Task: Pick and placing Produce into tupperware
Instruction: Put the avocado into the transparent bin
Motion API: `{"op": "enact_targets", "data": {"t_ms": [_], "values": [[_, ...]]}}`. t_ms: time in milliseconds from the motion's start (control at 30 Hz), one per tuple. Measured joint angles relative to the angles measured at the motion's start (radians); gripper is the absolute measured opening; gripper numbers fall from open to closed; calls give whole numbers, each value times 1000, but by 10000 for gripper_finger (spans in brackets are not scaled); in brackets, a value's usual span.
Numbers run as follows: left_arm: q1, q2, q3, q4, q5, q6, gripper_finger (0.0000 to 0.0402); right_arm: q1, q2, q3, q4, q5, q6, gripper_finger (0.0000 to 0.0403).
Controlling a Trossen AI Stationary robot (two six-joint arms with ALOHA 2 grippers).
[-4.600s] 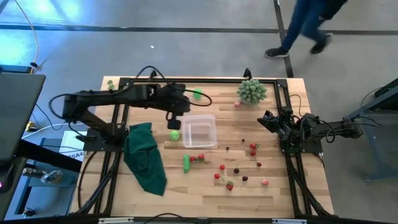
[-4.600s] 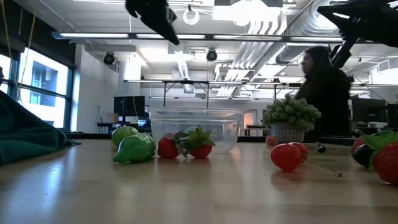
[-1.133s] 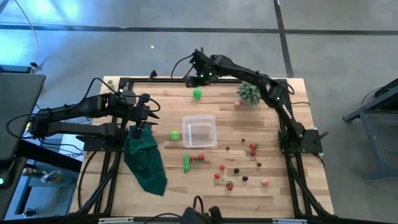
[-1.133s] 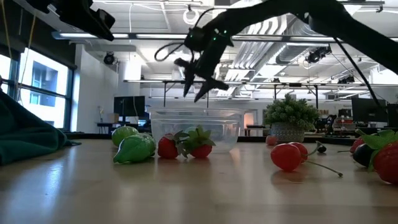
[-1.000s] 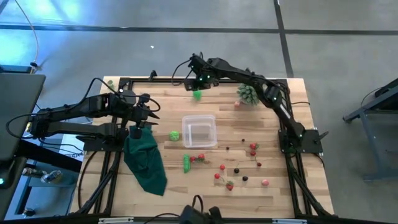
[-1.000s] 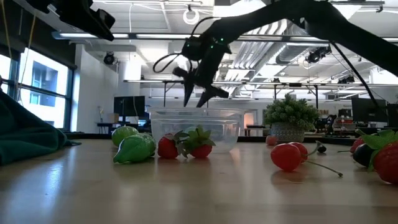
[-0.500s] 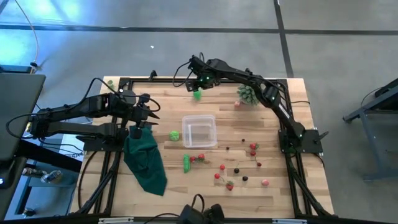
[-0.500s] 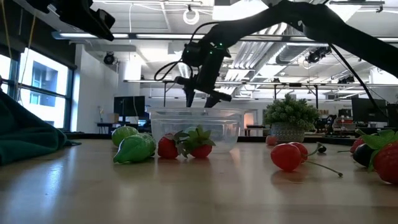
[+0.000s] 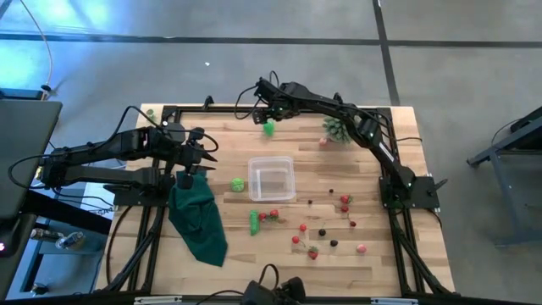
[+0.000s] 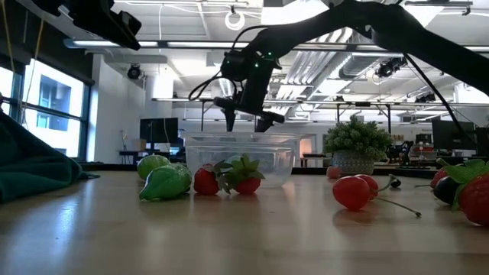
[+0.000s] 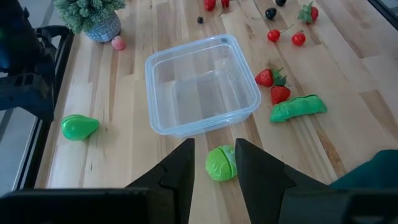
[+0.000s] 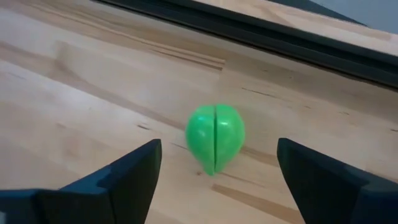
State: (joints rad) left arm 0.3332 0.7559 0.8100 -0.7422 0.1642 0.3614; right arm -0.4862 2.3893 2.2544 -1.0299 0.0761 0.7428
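Note:
The clear tupperware (image 9: 272, 179) stands at mid-table with nothing in it. Produce lies around it: a round green piece (image 9: 238, 184), a green pod (image 9: 254, 222), strawberries (image 9: 273, 215) and cherries (image 9: 323, 231) toward the near right. A green pear-shaped piece (image 12: 215, 137) lies alone on the wood by the far edge (image 9: 269, 129). My right gripper (image 12: 217, 163) hangs open just above it, pointing steeply down, one finger on either side and clear of it. My left gripper (image 11: 214, 144) waits raised at the left, slightly open, with nothing between its fingers.
A dark green cloth (image 9: 196, 212) lies at the table's left under my left arm. A pale green spiky plant in a pot (image 9: 339, 125) stands at the far right. A black frame rail (image 12: 261, 34) runs along the far edge, just beyond the green piece.
My right gripper has opened wider and swung round over the green pear-shaped piece by the far edge, moving well across the table and down. The piece has not moved.

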Motion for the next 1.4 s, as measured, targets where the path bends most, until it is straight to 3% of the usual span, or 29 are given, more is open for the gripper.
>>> {"op": "enact_targets", "data": {"t_ms": [400, 1400], "values": [[0, 0, 0, 0, 0, 0, 106, -5, 72, -1, 18, -83, 8, 312], [0, 0, 0, 0, 0, 0, 106, -19, 139, 9, 31, -89, 5, 312]]}}
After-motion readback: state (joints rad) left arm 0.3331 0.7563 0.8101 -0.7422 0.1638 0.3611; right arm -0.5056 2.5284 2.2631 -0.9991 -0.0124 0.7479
